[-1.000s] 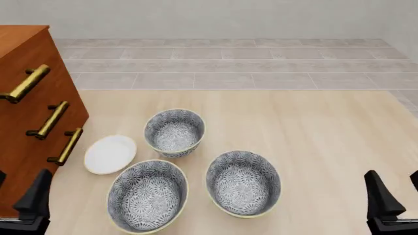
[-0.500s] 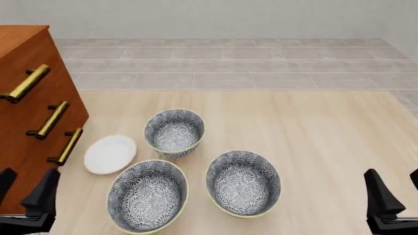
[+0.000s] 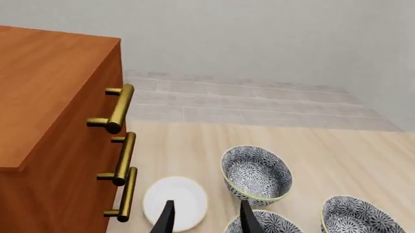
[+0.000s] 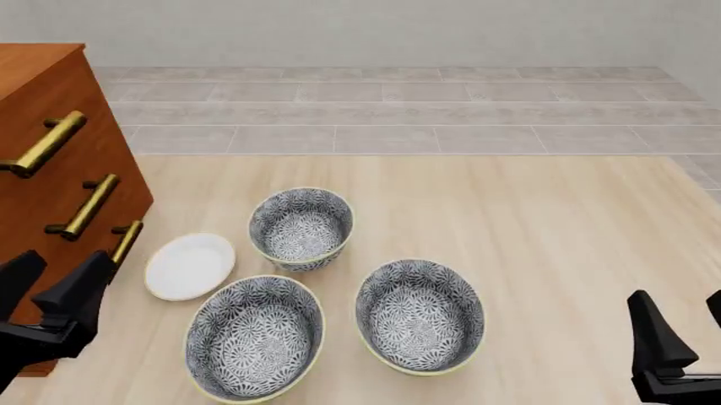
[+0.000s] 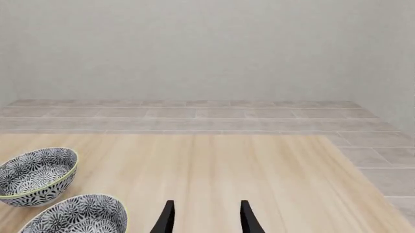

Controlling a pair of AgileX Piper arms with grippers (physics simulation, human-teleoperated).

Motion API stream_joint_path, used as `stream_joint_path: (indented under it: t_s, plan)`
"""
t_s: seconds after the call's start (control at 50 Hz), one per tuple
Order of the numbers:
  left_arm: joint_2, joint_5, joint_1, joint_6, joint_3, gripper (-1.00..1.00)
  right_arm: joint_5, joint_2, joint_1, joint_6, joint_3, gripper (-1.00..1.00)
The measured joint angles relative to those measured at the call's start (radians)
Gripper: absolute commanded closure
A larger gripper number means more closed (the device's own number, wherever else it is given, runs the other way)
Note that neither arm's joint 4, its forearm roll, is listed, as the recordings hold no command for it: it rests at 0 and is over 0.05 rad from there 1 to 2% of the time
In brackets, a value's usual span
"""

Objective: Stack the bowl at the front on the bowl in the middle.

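Looking along the left gripper [image 3: 204, 218], jaws apart and empty, the left wrist view shows three patterned bowls, one white plate [image 3: 175, 202] and three brass handles [image 3: 118, 108] on a cabinet [image 3: 45, 121].

Front view: bowl at the front [image 4: 256, 337] sits near-left on the table [image 4: 563, 228], bowl in the middle [image 4: 420, 315] just beside it, a third bowl [image 4: 300, 228] behind.

Right wrist view: right gripper [image 5: 204, 217] jaws apart, two bowls visible.
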Motion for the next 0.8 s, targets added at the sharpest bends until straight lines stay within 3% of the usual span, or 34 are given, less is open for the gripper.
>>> stream_joint_path:
  t_s: [0.8]
  plan:
    - [0.471, 0.137, -0.119, -0.142, -0.352, -1.00, -0.002, 0.012, -0.001, 0.001, -0.009, -1.00]
